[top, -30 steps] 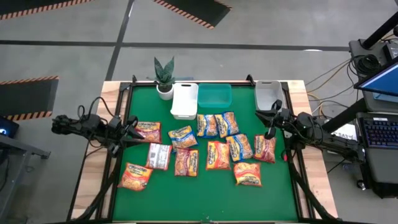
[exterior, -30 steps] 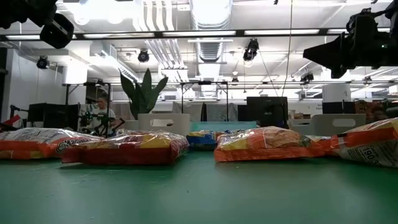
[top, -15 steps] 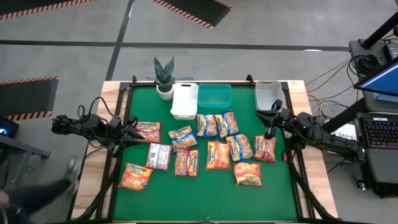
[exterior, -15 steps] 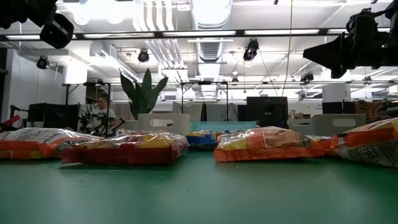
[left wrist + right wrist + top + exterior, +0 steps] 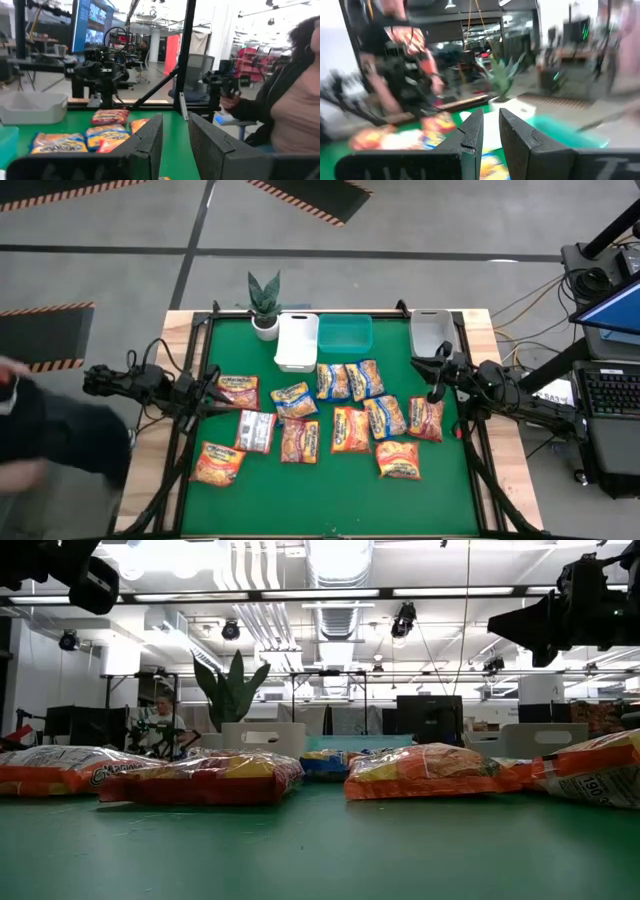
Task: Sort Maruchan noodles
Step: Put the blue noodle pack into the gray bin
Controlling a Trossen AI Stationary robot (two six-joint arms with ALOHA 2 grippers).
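Observation:
About a dozen Maruchan noodle packets lie flat on the green table, spread over its middle, among them an orange one (image 5: 238, 391), a pale one (image 5: 256, 430), blue-marked ones (image 5: 333, 380) and red-brown ones (image 5: 426, 418). In the low view they form a row (image 5: 215, 778). My left gripper (image 5: 213, 387) (image 5: 175, 120) hovers at the table's left side beside a red-brown packet. My right gripper (image 5: 436, 385) (image 5: 491, 115) hovers at the right side above another red-brown packet. Both show a narrow gap between the fingers and hold nothing.
A white bin (image 5: 297, 340), a teal bin (image 5: 345, 333) and a grey bin (image 5: 430, 332) stand along the far edge, with a potted plant (image 5: 264, 300) left of them. A person (image 5: 40, 440) (image 5: 290, 90) is beside the table's left edge. The near strip of the table is bare green.
A person has come in beside the table's left edge and moved along it toward the far side. All packets have kept still, but both grippers have turned a little.

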